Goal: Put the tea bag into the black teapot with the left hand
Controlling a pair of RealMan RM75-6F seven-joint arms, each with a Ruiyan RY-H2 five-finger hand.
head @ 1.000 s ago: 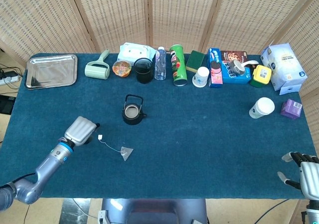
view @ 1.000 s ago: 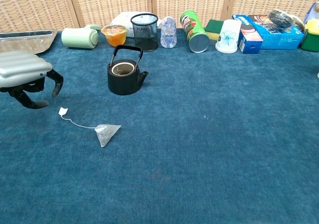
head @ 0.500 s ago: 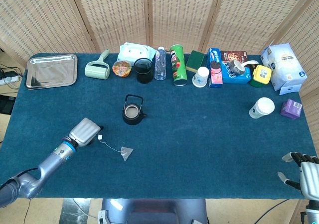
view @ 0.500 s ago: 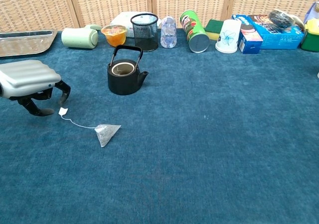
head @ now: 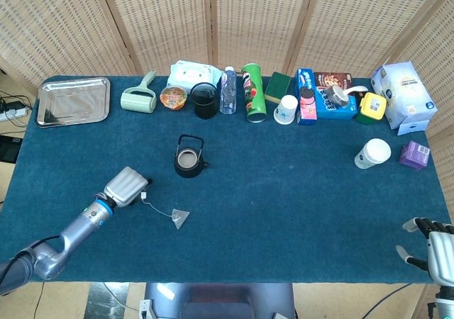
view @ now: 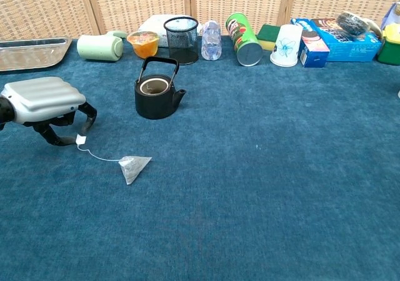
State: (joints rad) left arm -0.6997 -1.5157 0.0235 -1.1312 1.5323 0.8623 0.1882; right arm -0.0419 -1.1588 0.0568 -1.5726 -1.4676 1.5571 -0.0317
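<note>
Since the earlier frames the left hand (view: 44,103) has advanced toward the tea bag's paper tag (view: 80,140), closing from a clear gap to a position directly over it. The tea bag (view: 132,167), its string and the black teapot (view: 155,97) have not shifted.

Present state: the left hand sits low over the blue surface (view: 262,187), palm down. Its dark fingers (view: 87,114) curl downward and stand apart on either side of the tag. In the chest view one fingertip appears at or just beside the tag; whether it touches cannot be told. Nothing is held. The tea bag lies flat on the surface, near the hand's right side, joined to the tag by the thin string. The teapot stands upright behind it, lid off, mouth open.

The right hand (head: 434,246) hovers above the near right corner of the surface in the head view, fingers spread, holding nothing.

Assessed step: pinching the tag, not yet completed.

Risks noted:
- The tag is small and flat on the cloth; fingers closing slightly off centre could push it aside rather than capture it.
- Once lifted, the bag would hang and swing on its string, and could catch the teapot's raised handle or rim instead of dropping inside.
- A low carry could knock the teapot.
</note>
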